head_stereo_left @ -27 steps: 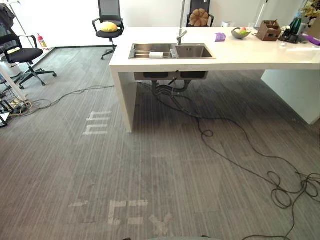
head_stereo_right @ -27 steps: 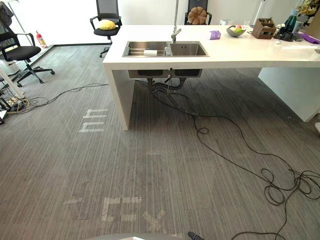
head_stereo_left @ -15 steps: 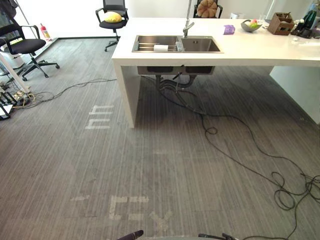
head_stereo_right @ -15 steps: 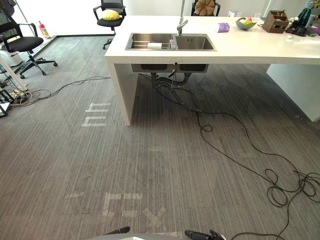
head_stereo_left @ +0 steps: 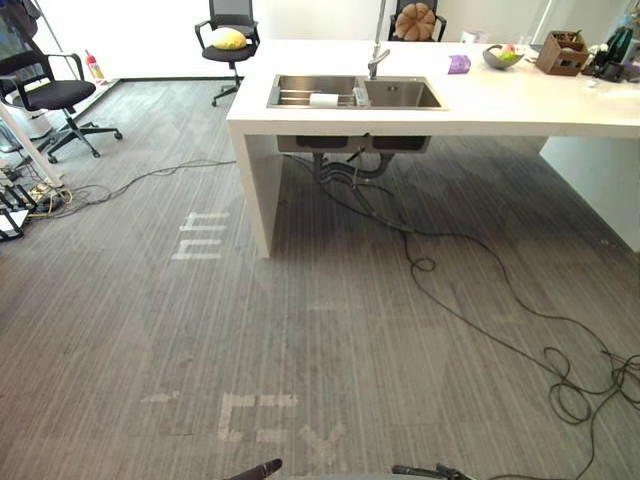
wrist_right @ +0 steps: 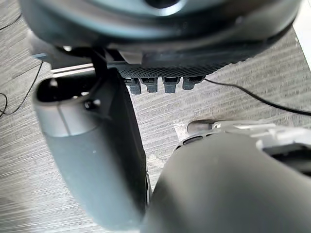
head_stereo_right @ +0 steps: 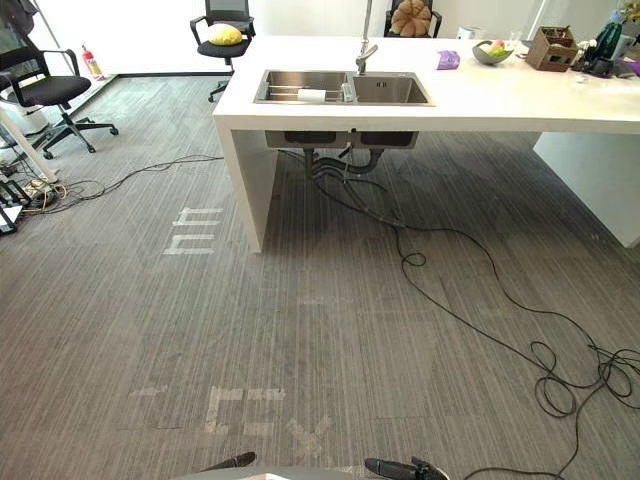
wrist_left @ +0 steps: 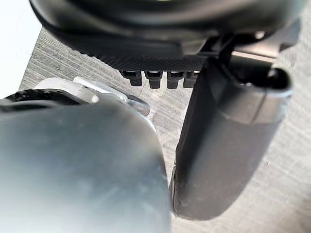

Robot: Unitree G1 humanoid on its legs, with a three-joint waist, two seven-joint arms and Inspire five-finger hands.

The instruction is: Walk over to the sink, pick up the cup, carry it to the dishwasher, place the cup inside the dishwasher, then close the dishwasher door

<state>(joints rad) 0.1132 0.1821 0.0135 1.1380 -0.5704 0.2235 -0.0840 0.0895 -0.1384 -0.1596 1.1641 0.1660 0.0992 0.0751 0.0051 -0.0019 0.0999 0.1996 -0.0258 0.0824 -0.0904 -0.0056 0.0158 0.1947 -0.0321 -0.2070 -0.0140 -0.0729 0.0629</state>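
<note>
Across the grey carpet (head_stereo_left: 330, 330) from the white counter (head_stereo_left: 520, 100), the robot's left hand (wrist_left: 228, 145) and right hand (wrist_right: 92, 155) hang empty, fingers relaxed and apart; the white cup (head_stereo_left: 323, 99) lies in the left basin of the sink (head_stereo_left: 400, 95).

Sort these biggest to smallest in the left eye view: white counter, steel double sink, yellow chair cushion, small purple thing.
1. white counter
2. steel double sink
3. yellow chair cushion
4. small purple thing
Cushion sits farther back, so it looks shrunken.
</note>
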